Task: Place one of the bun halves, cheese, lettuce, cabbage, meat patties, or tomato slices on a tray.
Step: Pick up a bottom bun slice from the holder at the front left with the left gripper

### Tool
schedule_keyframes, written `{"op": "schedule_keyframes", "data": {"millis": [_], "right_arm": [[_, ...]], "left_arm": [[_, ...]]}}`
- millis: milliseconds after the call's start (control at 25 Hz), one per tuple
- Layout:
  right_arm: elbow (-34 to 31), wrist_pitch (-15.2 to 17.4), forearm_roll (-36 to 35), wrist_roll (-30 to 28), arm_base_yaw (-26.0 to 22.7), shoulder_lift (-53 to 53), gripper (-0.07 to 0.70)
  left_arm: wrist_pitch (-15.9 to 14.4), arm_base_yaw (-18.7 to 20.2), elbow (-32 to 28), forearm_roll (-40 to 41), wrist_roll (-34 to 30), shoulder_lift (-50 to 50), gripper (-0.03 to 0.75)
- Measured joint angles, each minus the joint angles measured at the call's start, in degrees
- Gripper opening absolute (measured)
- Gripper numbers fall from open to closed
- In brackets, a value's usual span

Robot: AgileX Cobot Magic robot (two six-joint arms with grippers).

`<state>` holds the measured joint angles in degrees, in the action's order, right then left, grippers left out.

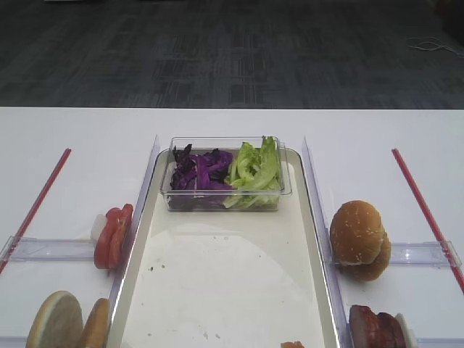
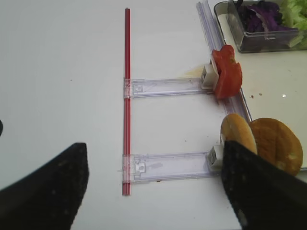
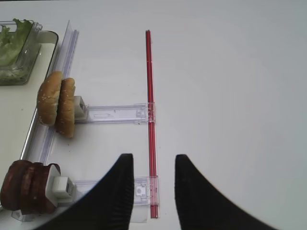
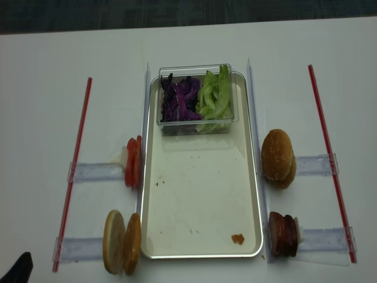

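Ingredients stand on edge in clear rail holders along both long sides of the tray (image 4: 203, 177), presumably so a gripper can close on one slice from above without disturbing its neighbours. On the left side: tomato slices (image 4: 133, 161) in the far holder, bun halves (image 4: 122, 242) in the near one, cut faces pale, crust toward the tray. On the right side: domed bun tops (image 4: 278, 158) far, meat patties (image 4: 283, 234) near. Cabbage (image 4: 180, 99) and lettuce (image 4: 216, 97) share a clear box (image 4: 195, 125) sitting on the far end of the tray; loose leaves need a container, not a rail. No cheese seen in any view. Tray surface is stained, with a small orange scrap near the front right corner; no ingredient placed on it yet, so the task looks to be at its start. Left gripper (image 2: 153, 187) is spread wide and empty, hovering over the table beside the near-left rail; the bun halves (image 2: 261, 143) sit just beyond its right finger (image 2: 264, 191), whether touching is hard to judge from the wrist view. Right gripper (image 3: 153, 191) is parted, holding nothing, above the red strip (image 3: 150, 120); the patties (image 3: 26, 191) lie well off to its left, apart from the fingers.
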<state>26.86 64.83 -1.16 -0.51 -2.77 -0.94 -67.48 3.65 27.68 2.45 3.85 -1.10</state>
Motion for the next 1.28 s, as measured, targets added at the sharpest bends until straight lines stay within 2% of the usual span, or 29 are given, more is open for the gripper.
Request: {"op": "schedule_keyframes", "data": {"millis": [720,840,1040,1280], "right_arm": [[0.0,0.0,0.0,-0.1,0.0,0.0,0.245],[0.0,0.0,0.0,-0.1,0.0,0.0,0.245],[0.0,0.0,0.0,-0.1,0.0,0.0,0.245],[0.0,0.0,0.0,-0.1,0.0,0.0,0.245]], "left_arm": [[-0.3,0.0,0.0,-0.1,-0.5,0.0,0.540],[-1.7,0.0,0.7,-1.2,-0.5,2.4,0.540],[-2.1,0.3,1.7,-2.5,-0.5,5.5,0.540],[-5.1,0.3,2.3,-2.9,-0.5,7.1,0.540]]}}
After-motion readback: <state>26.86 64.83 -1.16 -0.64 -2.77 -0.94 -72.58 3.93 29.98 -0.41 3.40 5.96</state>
